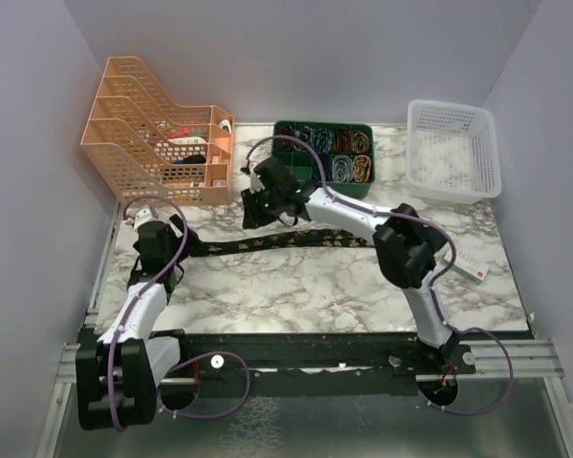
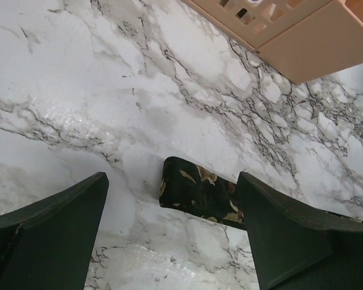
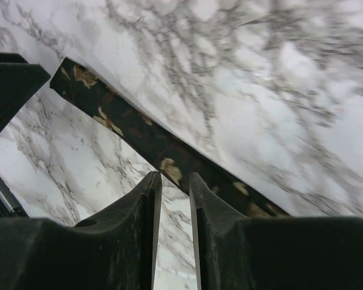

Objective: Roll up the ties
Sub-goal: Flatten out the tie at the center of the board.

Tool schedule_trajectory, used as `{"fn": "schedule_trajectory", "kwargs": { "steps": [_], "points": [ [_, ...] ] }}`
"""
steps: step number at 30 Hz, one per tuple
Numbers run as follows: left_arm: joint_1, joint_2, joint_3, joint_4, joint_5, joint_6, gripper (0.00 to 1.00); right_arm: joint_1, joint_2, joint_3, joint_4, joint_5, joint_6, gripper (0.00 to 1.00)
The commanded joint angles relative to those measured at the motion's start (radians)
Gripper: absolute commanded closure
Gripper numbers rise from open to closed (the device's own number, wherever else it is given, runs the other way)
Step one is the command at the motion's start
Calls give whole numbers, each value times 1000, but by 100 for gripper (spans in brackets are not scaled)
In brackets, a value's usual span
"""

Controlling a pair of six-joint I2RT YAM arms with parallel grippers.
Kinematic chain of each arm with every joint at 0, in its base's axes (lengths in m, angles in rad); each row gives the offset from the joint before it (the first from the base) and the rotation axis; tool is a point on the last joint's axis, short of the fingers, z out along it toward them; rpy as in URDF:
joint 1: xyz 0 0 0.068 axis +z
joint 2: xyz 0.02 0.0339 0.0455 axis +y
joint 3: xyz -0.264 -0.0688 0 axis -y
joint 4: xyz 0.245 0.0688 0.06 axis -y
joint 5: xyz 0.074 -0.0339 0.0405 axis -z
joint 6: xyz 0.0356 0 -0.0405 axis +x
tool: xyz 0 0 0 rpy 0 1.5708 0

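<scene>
Long narrow black fabric necktie with tan-gold flecks point(image 1: 296, 242), stretched flat and unrolled across white marbled bench point(image 1: 296, 291), just in front of peach mesh file rack point(image 1: 153, 134). Left gripper point(image 2: 172, 180) spread wide, released, straddling the tie's blunt end without touching it. Right gripper point(image 3: 172, 181) nearly clenched, thin slit between fingers, tips in the air behind the tie, clear of it; no hold on fabric. No coil formed anywhere: by the look of it, rolling not yet begun, whole length left to wind.

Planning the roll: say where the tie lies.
Top view: the tie lies flat mid-table, running from the left gripper rightward beneath the right arm.
</scene>
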Motion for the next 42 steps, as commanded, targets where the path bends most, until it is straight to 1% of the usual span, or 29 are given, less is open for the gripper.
{"fn": "schedule_trajectory", "kwargs": {
  "steps": [1,2,4,7,9,10,12,13,15,16,17,18,20,24,28,31,33,37,42],
  "points": [
    [7,7,65,-31,16,-19,10,-100,-226,-71,-58,130,-7,68],
    [7,5,71,-35,19,-28,10,-116,-277,-129,-26,144,5,67],
    [7,5,85,-43,57,9,9,-141,-395,-261,42,168,8,66],
    [7,27,129,-115,87,69,8,-172,-547,-426,70,247,23,63],
    [7,47,134,-112,85,52,8,-190,-632,-494,60,304,21,62],
    [7,58,125,-96,81,38,8,-195,-666,-534,63,325,16,60],
    [7,80,106,-61,80,27,8,-200,-706,-561,63,322,11,58],
    [7,87,100,-61,86,28,8,-200,-710,-566,68,294,16,58],
    [7,82,75,-74,111,43,8,-200,-683,-560,74,178,25,59],
    [7,71,64,-82,91,22,8,-200,-661,-559,91,114,40,61],
    [7,56,50,-74,87,10,8,-198,-635,-569,131,53,64,65],
    [7,39,36,-61,81,4,8,-195,-605,-587,191,2,115,67],
    [7,11,21,-66,68,-10,8,-169,-531,-589,279,-73,164,69],
    [9,-7,0,-42,76,-16,11,-65,-354,-440,257,-93,145,70],
    [12,39,24,-72,76,-29,19,-20,-254,-382,312,-112,173,71],
    [13,66,14,-46,83,-35,25,0,-170,-290,265,-124,153,72],
    [15,78,11,-40,81,-41,27,23,-111,-236,233,-109,148,73],
    [15,67,12,-53,69,-88,28,57,-34,-171,238,-86,158,74],
    [15,-18,-36,-31,68,-111,28,80,65,-69,233,-71,187,78]
  ]
}}
